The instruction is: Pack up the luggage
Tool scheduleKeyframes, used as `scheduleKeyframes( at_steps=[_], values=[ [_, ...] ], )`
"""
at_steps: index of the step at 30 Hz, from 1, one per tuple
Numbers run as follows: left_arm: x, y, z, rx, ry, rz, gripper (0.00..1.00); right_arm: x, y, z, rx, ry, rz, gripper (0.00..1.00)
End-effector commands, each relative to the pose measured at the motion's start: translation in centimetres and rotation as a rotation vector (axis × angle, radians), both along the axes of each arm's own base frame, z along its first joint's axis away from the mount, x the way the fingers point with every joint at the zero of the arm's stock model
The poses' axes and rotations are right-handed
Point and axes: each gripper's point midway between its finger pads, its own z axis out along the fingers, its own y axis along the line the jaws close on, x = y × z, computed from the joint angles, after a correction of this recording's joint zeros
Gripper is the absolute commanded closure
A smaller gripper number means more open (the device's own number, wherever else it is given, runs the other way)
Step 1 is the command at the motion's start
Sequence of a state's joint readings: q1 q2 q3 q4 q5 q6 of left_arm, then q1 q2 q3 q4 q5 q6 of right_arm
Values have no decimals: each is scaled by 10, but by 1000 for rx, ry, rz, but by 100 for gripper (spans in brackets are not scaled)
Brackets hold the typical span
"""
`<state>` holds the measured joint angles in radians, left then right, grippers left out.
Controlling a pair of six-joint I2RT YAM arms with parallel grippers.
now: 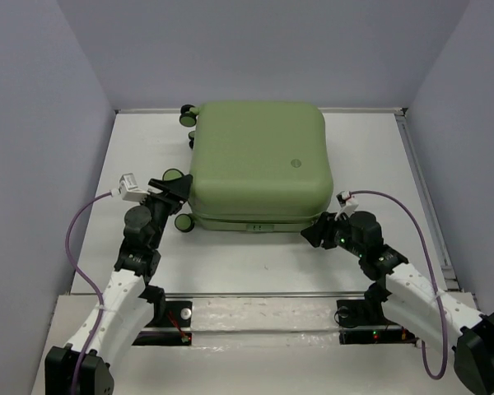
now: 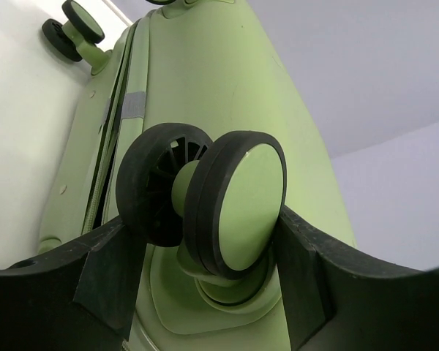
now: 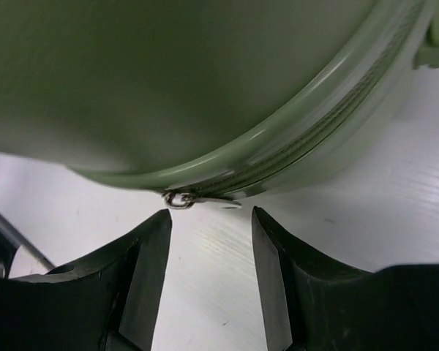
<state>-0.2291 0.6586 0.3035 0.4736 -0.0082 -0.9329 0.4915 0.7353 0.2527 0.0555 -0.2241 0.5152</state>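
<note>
Top external view: the luggage [image 1: 257, 156] is seen closed and laid flat on the table [image 1: 255, 267], toward its far side. Its near-left caster wheel [image 2: 245, 208] is clasped by the left gripper [image 2: 205, 223]. The right gripper [image 3: 211, 241] is held narrowly parted and empty, just short of the zipper pull [image 3: 179, 199].

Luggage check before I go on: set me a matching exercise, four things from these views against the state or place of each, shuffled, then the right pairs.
Things:
1. luggage
2. left gripper
3. right gripper
4. zipper pull

States or places:
A. open, nothing in it
B. hanging at the shell's seam
C. lying flat, lid down
D. straddling a caster wheel

Pairs: 1-C, 2-D, 3-A, 4-B.
</note>
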Motion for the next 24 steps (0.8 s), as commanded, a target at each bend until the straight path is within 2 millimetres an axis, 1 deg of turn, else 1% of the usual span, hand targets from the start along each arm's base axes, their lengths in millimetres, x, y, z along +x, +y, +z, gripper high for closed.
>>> scheduleKeyframes(
  at_steps=[1, 3, 4, 7, 8, 9, 10, 11, 13, 14, 17, 18, 20, 21, 22, 24],
  values=[
    [-11, -21, -19, 158, -22, -133, 94, 35, -9, 24, 13, -151, -131, 45],
    [-11, -20, -23, 163, -13, -129, 94, 42, -10, 29, 3, -188, -143, 44],
    [-11, -20, -24, 163, -13, -129, 94, 46, -8, 35, 12, -219, -141, 43],
    [-11, -19, -27, 165, -10, -121, 94, 47, -4, 46, 32, -284, -115, 43],
    [-11, -19, -28, 165, -8, -122, 94, 47, -1, 57, 63, -326, -101, 43],
    [-12, -20, -29, 166, -7, -128, 94, 46, 2, 63, 85, -349, -89, 44],
    [-12, -20, -30, 164, -8, -129, 94, 42, 5, 64, 104, -360, -67, 46],
    [-12, -20, -31, 164, -5, -129, 94, 41, 7, 71, 127, -386, -54, 54],
    [-12, -20, -32, 164, -2, -128, 94, 39, 10, 74, 145, -401, -38, 60],
    [-12, -20, -33, 162, -2, -128, 94, 38, 10, 75, 153, -410, -34, 66],
    [-13, -20, -38, 158, 6, -127, 94, 38, 10, 82, 158, -437, -33, 69],
    [-13, -21, -39, 156, 8, -128, 94, 38, 10, 85, 160, -448, -31, 72],
    [-14, -21, -39, 153, 5, -131, 94, 37, 10, 89, 165, -461, -31, 82],
    [-14, -22, -39, 153, 7, -133, 94, 37, 9, 91, 167, -468, -33, 84],
    [-14, -23, -38, 153, 4, -134, 94, 36, 8, 91, 166, -464, -34, 84],
    [-14, -22, -35, 154, -6, -132, 94, 36, 6, 83, 137, -424, -44, 72]
  ],
)
